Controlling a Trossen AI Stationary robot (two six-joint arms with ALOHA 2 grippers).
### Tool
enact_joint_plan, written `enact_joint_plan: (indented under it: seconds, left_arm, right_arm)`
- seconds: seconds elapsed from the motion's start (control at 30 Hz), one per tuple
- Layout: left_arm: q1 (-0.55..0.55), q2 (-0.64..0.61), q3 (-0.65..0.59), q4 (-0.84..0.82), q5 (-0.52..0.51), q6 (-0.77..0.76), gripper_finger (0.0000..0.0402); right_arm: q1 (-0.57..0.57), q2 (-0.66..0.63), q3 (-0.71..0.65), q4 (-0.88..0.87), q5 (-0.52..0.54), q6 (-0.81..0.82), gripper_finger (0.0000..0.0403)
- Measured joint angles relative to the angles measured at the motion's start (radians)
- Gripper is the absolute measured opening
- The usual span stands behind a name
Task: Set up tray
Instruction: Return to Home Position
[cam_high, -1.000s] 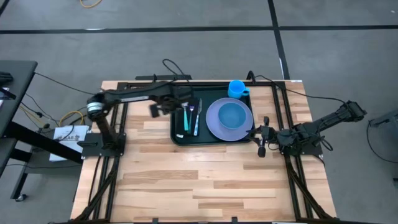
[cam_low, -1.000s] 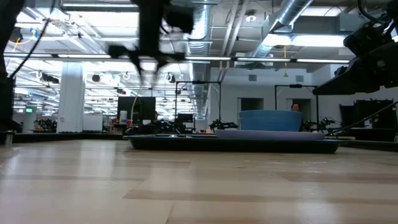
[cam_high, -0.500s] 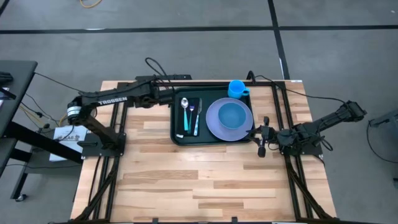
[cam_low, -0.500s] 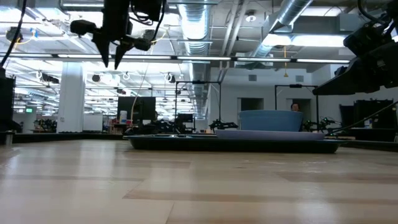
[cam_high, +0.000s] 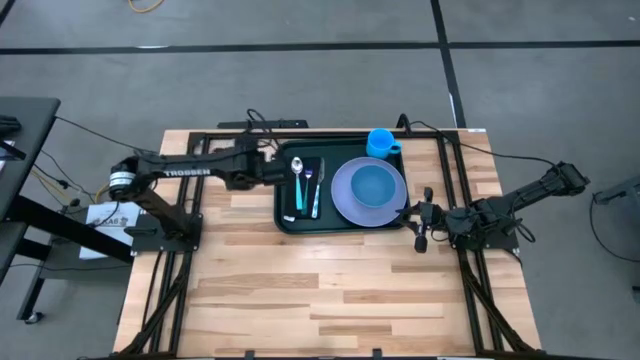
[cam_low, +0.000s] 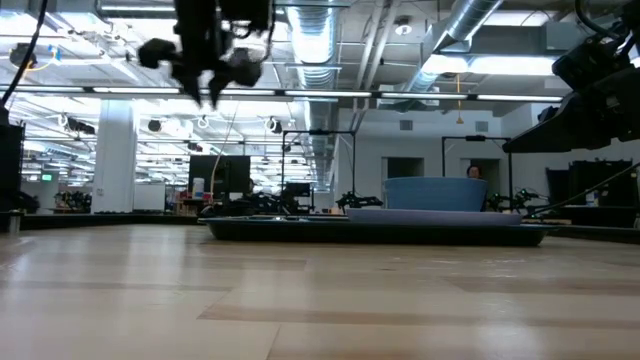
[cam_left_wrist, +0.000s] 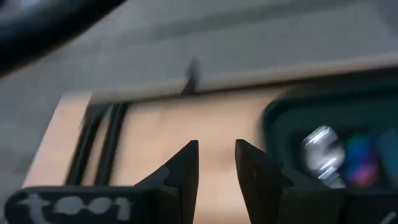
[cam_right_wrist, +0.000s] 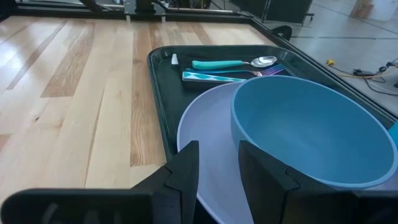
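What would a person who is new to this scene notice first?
Most striking is the large dark green rectangular plastic tray at the table's far side, bearing a round lavender plate with a blue bowl on it and cutlery to their left. The left pincer hangs above the table beside the tray's left rim; the right pincer waits by the tray's near right corner.

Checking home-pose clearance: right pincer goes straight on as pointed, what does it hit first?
Probably the lavender plate on the tray: it fills the gap ahead of the right pincer, with the blue bowl just beside that line. The tray's near rim is hidden, so it may come first.
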Motion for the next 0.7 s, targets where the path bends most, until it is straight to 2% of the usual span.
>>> enact_joint_plan:
  seconds: [0.1, 0.17, 0.27, 0.4, 0.43, 0.53, 0.6, 0.7]
  left_arm:
    - [-0.053, 0.0, 0.0, 0.184, -0.153, 0.135, 0.0094]
    - [-0.08, 0.0, 0.0, 0.317, -0.185, 0.23, 0.0094]
    - [-0.113, 0.0, 0.0, 0.522, -0.187, 0.366, 0.0094]
    - [-0.133, -0.026, 0.0, 0.665, -0.19, 0.573, 0.0094]
    - [-0.134, -0.037, 0.0, 0.664, -0.165, 0.621, 0.0094]
    - [-0.139, -0.084, -0.001, 0.698, -0.042, 0.64, 0.0094]
    - [-0.16, -0.12, -0.009, 0.744, -0.023, 0.686, 0.0094]
    - [-0.203, -0.181, -0.138, 1.001, -0.058, 0.896, 0.0094]
  right_arm:
    - [0.0, 0.0, 0.0, 0.0, 0.0, 0.0, 0.0107]
    - [0.0, 0.0, 0.0, 0.0, 0.0, 0.0, 0.0107]
    - [0.0, 0.0, 0.0, 0.0, 0.0, 0.0, 0.0107]
    - [0.0, 0.0, 0.0, 0.0, 0.0, 0.0, 0.0107]
    - [0.0, 0.0, 0.0, 0.0, 0.0, 0.0, 0.0107]
    - [0.0, 0.0, 0.0, 0.0, 0.0, 0.0, 0.0107]
    - [0.0, 0.0, 0.0, 0.0, 0.0, 0.0, 0.0107]
    - [0.0, 0.0, 0.0, 0.0, 0.0, 0.0, 0.0107]
